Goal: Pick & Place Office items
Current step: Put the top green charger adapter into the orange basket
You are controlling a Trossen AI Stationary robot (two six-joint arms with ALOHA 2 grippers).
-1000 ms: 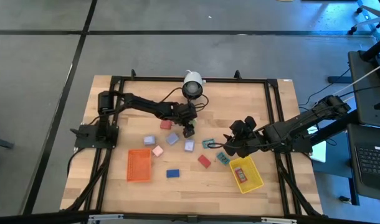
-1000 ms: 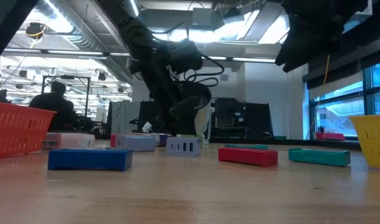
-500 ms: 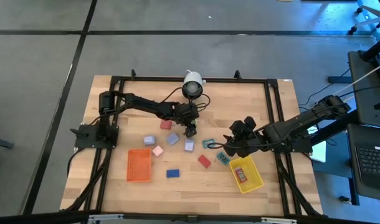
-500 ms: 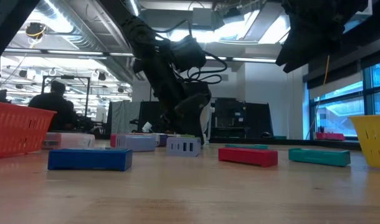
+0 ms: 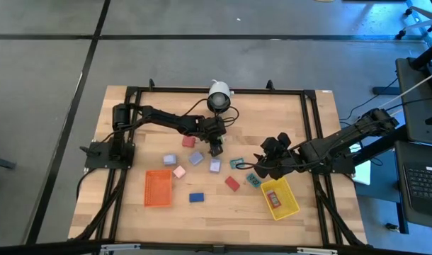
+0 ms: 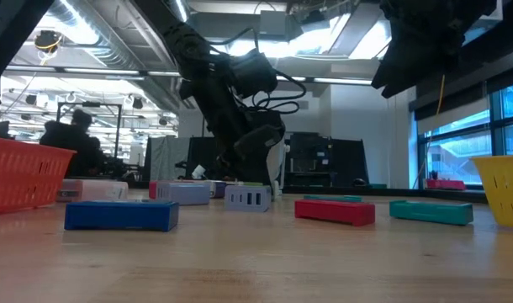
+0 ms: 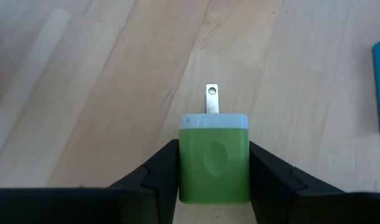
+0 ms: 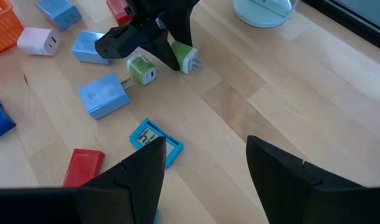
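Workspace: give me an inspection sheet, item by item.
Surface: wooden table, black frame around it.
Job's things: green charger between the left gripper's fingers; other small pieces scattered mid-table; blue block lies apart.
Clutter: orange tray, yellow tray, white camera.
Grippers: left gripper shut on the green charger; right gripper open, empty, near the yellow tray.
Cables: black cables on the left arm.
Surroundings: a person seated in the background.

No lettering, label, brand mark or number can be read anywhere in these views: not on the small coloured blocks, not on the orange and yellow trays, not on the arms, and not on the equipment in the room behind the bench.
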